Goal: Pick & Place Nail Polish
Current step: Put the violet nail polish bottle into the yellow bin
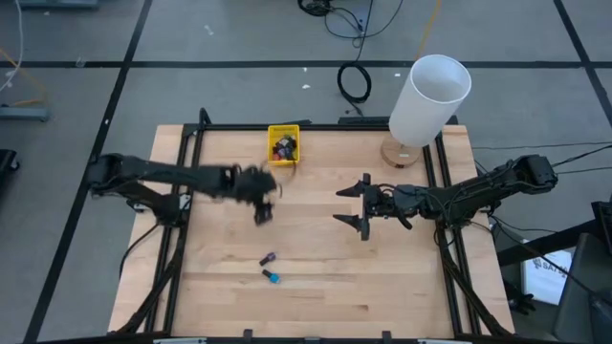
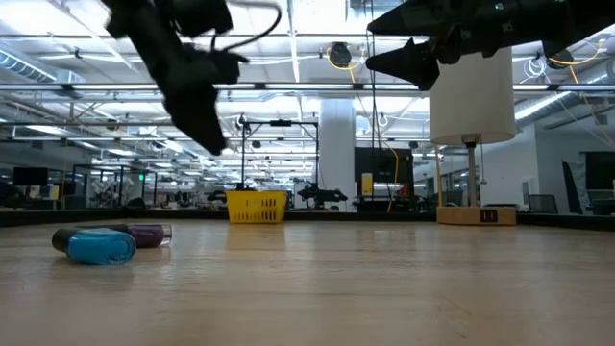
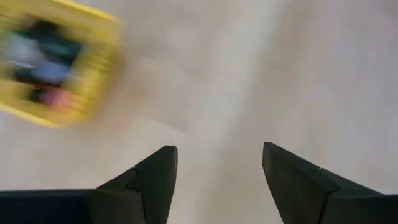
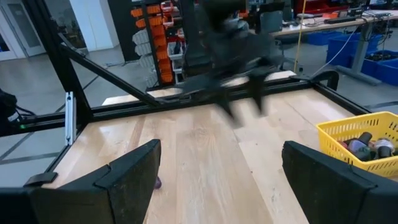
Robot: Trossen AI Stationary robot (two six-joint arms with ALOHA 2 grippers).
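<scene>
Between picks: left gripper (image 1: 262, 214) near bin (image 1: 284, 143), jaws spread, empty. Next: reach purple bottle (image 1: 269, 258), blue bottle (image 1: 273, 277). Right gripper (image 1: 363, 205) waiting, spread.

I see a small yellow bin (image 1: 284, 143) at the far edge of the wooden surface (image 1: 316, 287), and a white lamp (image 1: 429, 98) at its far right.

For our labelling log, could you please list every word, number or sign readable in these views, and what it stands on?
None can be read for certain.
White sheet at the table's right edge: dark print, cut off and too small.
Lamp base: dark plate, too small.
Nail polish bottles: no label legible.
</scene>
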